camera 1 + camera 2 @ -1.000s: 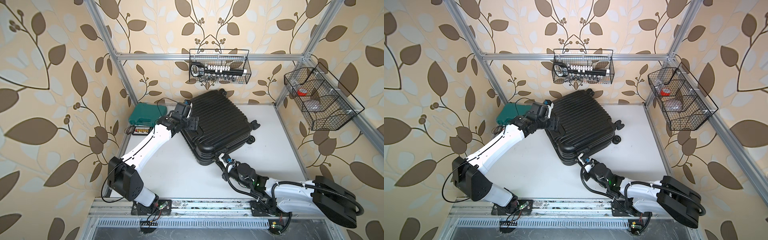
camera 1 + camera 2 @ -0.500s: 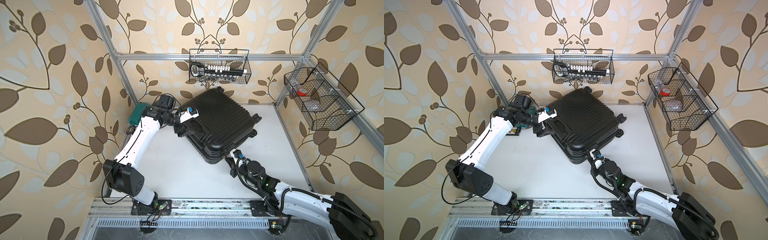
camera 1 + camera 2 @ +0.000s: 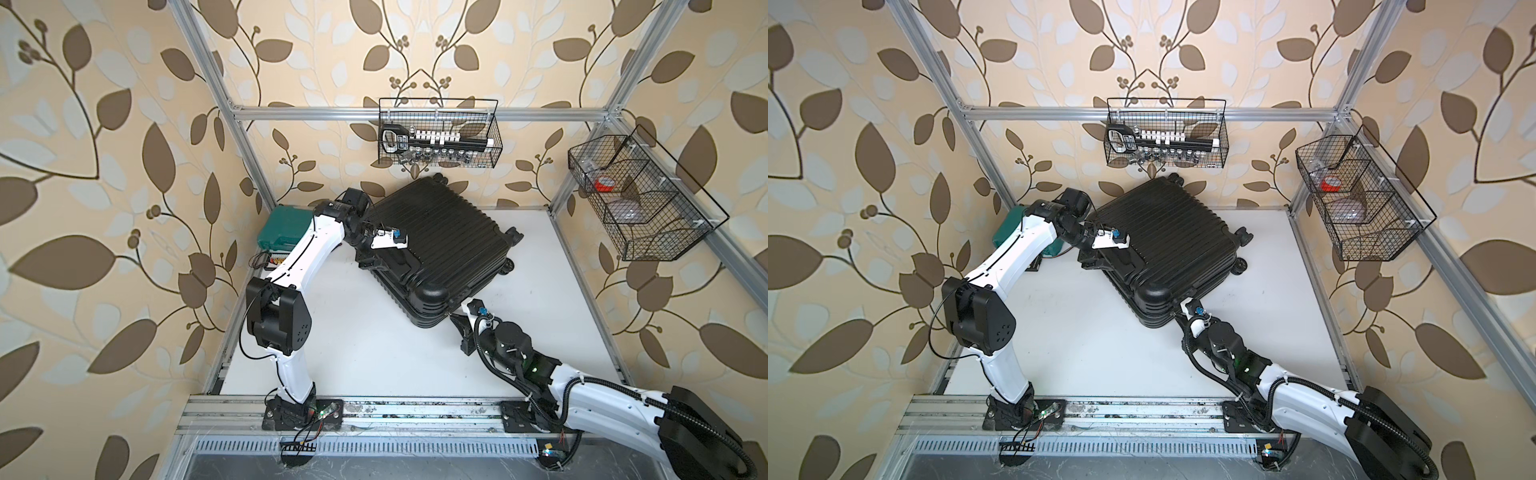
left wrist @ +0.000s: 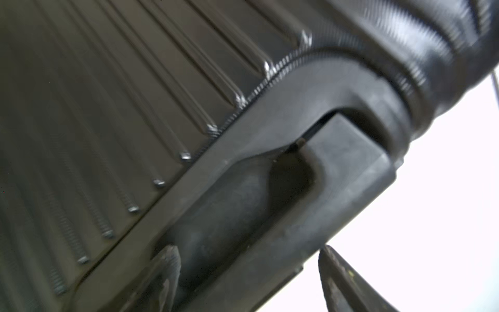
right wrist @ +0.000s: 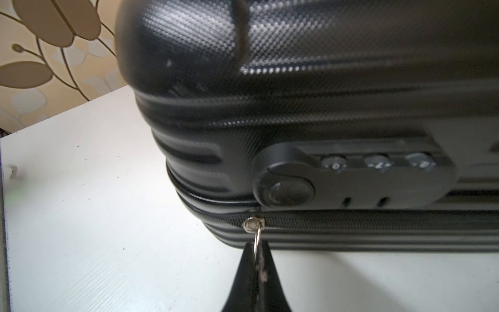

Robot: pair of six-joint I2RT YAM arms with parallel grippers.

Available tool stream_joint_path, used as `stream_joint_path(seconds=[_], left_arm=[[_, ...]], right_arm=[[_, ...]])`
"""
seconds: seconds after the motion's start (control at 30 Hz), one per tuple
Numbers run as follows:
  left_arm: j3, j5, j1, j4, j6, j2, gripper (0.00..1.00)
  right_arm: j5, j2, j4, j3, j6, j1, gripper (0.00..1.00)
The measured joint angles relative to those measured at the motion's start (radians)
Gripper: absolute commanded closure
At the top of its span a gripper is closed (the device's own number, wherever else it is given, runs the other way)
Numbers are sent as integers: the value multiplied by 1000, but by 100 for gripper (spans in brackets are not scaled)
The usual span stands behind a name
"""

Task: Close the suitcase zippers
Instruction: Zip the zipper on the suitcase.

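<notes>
The jaws of your right gripper [image 5: 255, 259] were clamped on the zipper pull [image 5: 257, 237] at the 6 o'clock corner of the suitcase [image 3: 440, 237] on the desk [image 3: 374, 353]. From there the zipper track [image 5: 378, 224] ran toward 2 o'clock. The left gripper [image 4: 248, 270] had its jaws apart around the handle [image 4: 229, 216].

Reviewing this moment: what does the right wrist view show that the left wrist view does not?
Right wrist only: the right tool shut on the zipper pull, plus the zipper track and the combination lock. Left wrist only: the carry handle, with the left tool open astride it. Both: the black suitcase and the white table.
</notes>
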Motion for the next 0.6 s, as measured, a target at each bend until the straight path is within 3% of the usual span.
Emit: stream_joint_path(seconds=[0.3,0.47,0.6], left_arm=[[0,-155,-80,-9,30,17,32],[19,-260,-146,-43,57,17,51],[31,-331,-199,-92,23,18,53]], right_arm=[[-3,0,-7,0,0,-1,100],[21,-19,-49,3,0,-5,100],[77,-39,-101,3,0,-11,100]])
